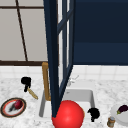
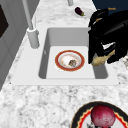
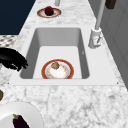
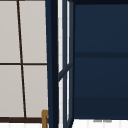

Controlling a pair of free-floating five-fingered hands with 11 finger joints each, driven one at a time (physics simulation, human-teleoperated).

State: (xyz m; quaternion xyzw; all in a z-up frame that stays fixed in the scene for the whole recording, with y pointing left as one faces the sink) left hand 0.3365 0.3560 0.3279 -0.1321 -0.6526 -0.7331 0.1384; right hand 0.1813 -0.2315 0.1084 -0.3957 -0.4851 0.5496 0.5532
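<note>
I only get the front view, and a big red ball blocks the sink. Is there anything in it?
Observer: Yes. In the left side view a red-rimmed plate lies flat on the floor of the sink.
Operator: Is the plate clean?
Observer: No. The right side view shows a small brownish scrap on it.
Operator: And that stick on the left?
Observer: The left hand has its fingers curled round it. It is a tan wooden tool with a thick, rounded end.
</note>
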